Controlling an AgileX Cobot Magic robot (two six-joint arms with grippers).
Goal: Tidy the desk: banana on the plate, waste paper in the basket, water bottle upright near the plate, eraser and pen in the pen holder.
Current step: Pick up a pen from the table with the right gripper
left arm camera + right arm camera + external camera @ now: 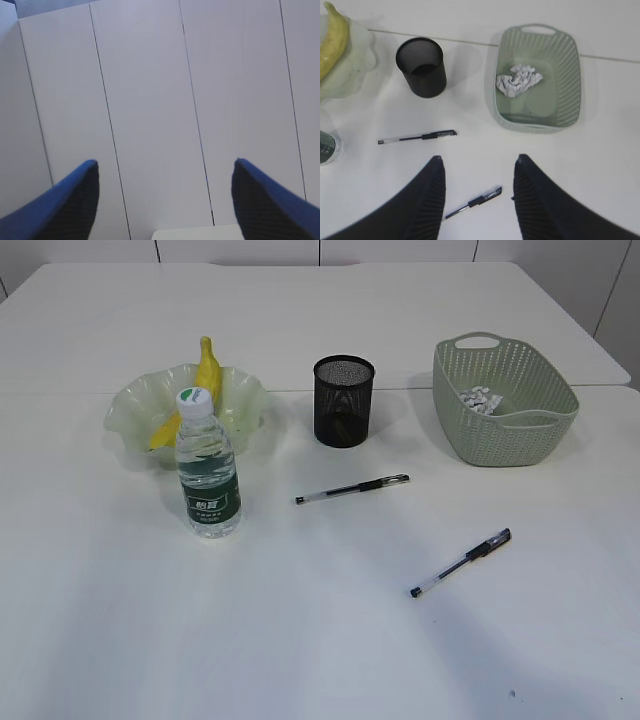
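Already resting: banana (pixel 205 375) on plate (pixel 135 405), paper (pixel 518 80) in basket (pixel 545 435), bottle (pixel 207 470) upright beside plate; still lying on table (pixel 300 640): two pens (pixel 352 489) (pixel 461 563), awaiting holder (pixel 343 400); eraser unseen; left hand (pixel 165 200) gaping wide, right hand (pixel 477 195) half apart, both empty.

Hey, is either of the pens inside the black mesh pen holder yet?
No, both pens, one near the pen holder and the other nearer the camera, lie flat on the white desk.

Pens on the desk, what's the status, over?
Both grippers open, empty: left gripper aimed at wall, right gripper above near pen. Far pen also loose beside pen holder. Nothing blocking.
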